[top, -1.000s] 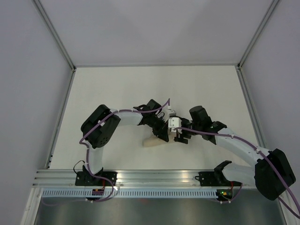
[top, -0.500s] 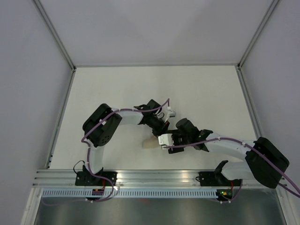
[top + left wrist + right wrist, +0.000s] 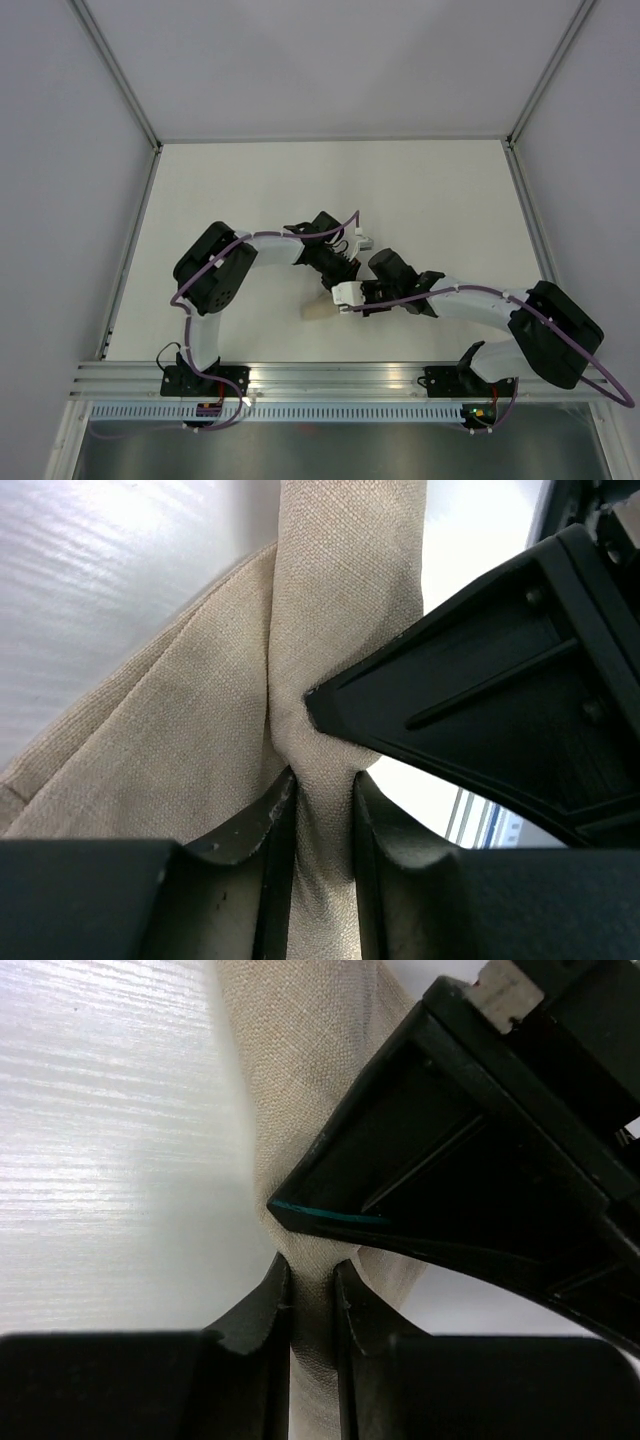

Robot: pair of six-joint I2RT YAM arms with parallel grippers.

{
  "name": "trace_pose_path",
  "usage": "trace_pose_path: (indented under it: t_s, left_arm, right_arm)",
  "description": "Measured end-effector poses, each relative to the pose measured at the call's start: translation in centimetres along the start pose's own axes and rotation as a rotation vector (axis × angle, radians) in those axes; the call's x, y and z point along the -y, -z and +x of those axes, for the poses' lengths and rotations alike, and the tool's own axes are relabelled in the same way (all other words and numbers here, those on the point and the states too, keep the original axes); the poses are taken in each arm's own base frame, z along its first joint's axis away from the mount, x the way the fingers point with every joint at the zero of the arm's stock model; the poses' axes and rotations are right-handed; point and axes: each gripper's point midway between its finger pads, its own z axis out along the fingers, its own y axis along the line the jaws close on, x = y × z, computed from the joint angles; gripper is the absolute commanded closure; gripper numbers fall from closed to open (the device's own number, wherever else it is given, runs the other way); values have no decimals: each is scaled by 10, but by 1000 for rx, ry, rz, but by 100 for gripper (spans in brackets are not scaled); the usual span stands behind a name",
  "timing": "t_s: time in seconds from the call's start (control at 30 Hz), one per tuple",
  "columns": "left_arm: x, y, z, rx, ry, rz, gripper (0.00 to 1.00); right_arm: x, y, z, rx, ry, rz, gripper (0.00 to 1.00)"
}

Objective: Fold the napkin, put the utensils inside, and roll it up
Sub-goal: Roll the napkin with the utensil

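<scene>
Right gripper (image 3: 312, 1278) has swung leftward beside left gripper (image 3: 322, 790); each one's fingers (image 3: 245, 835) pinch the plain beige woven fabric napkin (image 3: 318, 309).

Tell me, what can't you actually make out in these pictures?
- Top view: the napkin is mostly covered by the left gripper and right gripper; its folded shape is unclear.
- Left wrist view: the napkin runs off the top edge; the right gripper's black finger hides its right side.
- Right wrist view: the left gripper's finger covers the cloth's right side.
- Utensils: none show in any view; whether any lie inside the cloth cannot be told.
</scene>
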Motion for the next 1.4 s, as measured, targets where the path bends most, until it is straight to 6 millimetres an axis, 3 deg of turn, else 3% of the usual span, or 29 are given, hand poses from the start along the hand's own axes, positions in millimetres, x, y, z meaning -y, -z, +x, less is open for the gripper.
trace_pose_path:
  t_s: [0.37,0.53,0.73,0.83,0.9,0.97,1.0,1.17,1.4]
  left_arm:
    - [-9,30,-15,70,-36,-183,63]
    - [-15,65,-34,194,-45,-273,62]
    - [-28,124,-51,394,-12,-437,62]
    - [-27,162,-62,545,-17,-548,56]
    - [-17,190,-71,677,-40,-613,39]
    - [-4,214,-77,804,-54,-649,5]
    - [3,228,-80,881,-54,-664,1]
    - [17,280,-89,1154,62,-677,0]
    - [31,292,-90,1201,40,-659,0]
  right_arm:
    - [7,-9,-6,-23,-12,-54,91]
    - [7,-9,-6,-35,-20,-76,91]
    - [7,-11,-7,-44,-29,-97,92]
    - [8,-13,-8,-44,-37,-115,93]
    - [9,-13,-9,-44,-47,-128,93]
    - [10,-14,-9,-43,-64,-146,94]
    - [11,-13,-9,-42,-73,-155,94]
    - [13,-13,-7,-39,-103,-180,94]
    - [16,-14,-6,-36,-171,-253,95]
